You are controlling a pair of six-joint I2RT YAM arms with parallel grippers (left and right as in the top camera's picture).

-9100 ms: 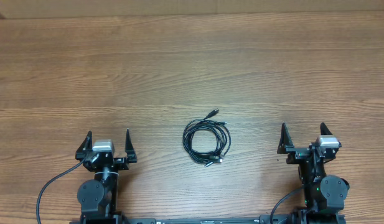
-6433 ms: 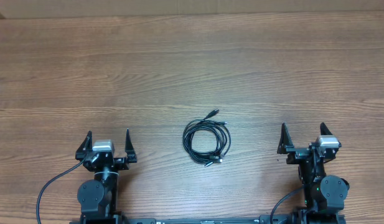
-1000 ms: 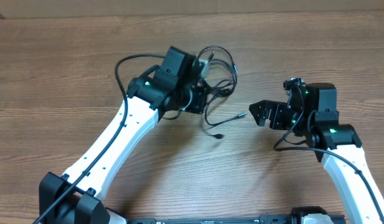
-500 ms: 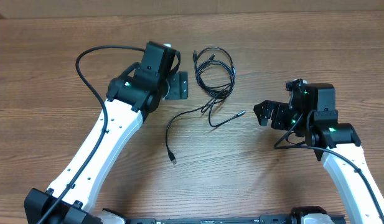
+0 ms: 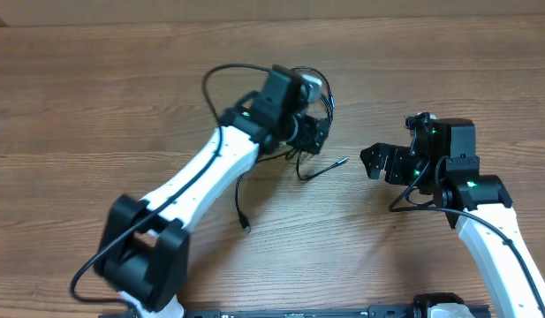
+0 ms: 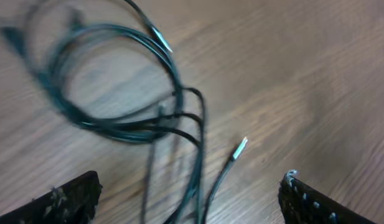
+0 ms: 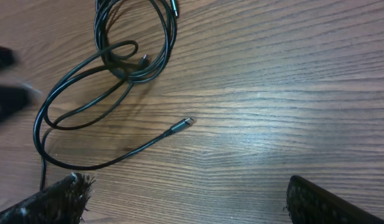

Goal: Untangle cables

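Hovering over the cables (image 6: 129, 127), left gripper (image 6: 188, 190) released, empty; right gripper (image 7: 192, 190) spread empty, right of cables. Mid-separation, probably; next needs pinching one loose strand.

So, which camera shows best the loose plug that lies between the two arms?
The right wrist view: the plug is sharp there and nothing covers it. The left wrist view shows the plug blurred. In the overhead view the plug is very small.
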